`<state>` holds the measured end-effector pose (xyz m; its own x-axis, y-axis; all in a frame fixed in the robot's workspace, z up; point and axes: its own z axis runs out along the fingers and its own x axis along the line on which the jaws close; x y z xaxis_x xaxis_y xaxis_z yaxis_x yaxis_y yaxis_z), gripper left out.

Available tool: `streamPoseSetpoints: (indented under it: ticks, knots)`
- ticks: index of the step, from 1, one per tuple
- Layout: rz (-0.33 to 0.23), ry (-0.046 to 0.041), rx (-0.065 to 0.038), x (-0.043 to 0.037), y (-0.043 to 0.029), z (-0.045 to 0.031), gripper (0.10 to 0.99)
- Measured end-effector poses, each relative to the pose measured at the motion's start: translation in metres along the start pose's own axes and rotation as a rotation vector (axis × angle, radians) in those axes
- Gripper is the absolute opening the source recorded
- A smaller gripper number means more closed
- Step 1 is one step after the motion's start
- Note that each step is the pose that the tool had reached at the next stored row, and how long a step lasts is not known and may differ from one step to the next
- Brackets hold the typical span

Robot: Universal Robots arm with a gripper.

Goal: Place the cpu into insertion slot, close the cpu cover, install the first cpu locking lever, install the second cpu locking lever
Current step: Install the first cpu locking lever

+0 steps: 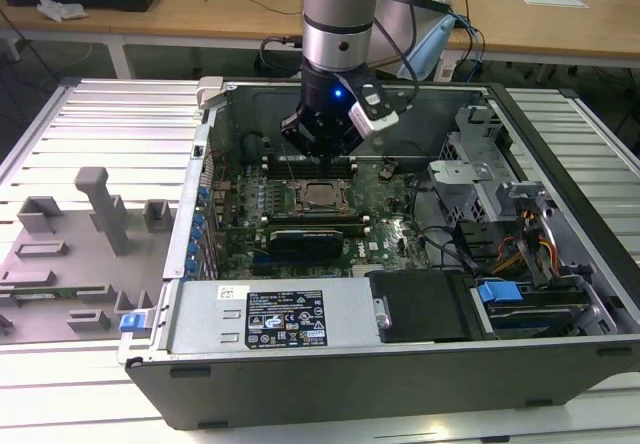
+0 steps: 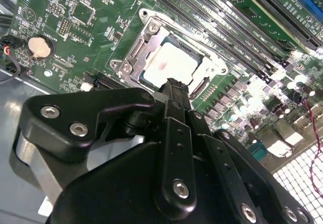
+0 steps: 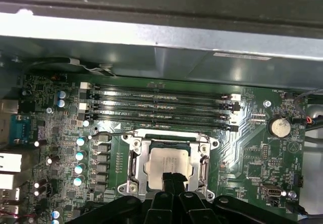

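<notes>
The cpu (image 3: 166, 163), one pale square chip, lies in the socket near the middle of the motherboard (image 3: 252, 148), just beside four long memory slots (image 3: 161, 108). One cpu cover (image 3: 135, 159) lies flat, framing it. The single gripper (image 3: 174, 177) is over the chip's near edge, its two fingers pressed together with nothing between them.

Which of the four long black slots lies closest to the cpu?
The slot bordering the cpu socket; the other three lie beyond it, toward the case wall.
</notes>
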<state>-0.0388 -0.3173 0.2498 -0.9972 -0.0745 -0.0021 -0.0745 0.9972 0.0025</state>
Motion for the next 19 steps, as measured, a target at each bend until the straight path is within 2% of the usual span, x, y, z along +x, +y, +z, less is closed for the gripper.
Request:
streamPoseSetpoints:
  ticks: [2, 5, 7, 13, 15, 19]
  knots:
    - [0.000, 0.0003, 0.000, 0.0010, 0.0000, -0.0005, 0.106]
    - [0.000, 0.0002, 0.000, 0.0085, 0.0006, -0.0004, 0.106]
    - [0.000, -0.0005, 0.000, 0.0171, 0.0013, -0.0005, 0.106]
    - [0.000, -0.0026, 0.000, 0.0348, 0.0026, -0.0005, 0.106]
    - [0.000, -0.0036, 0.001, 0.0442, 0.0033, -0.0005, 0.106]
    - [0.000, -0.0058, 0.001, 0.0564, 0.0042, -0.0006, 0.106]
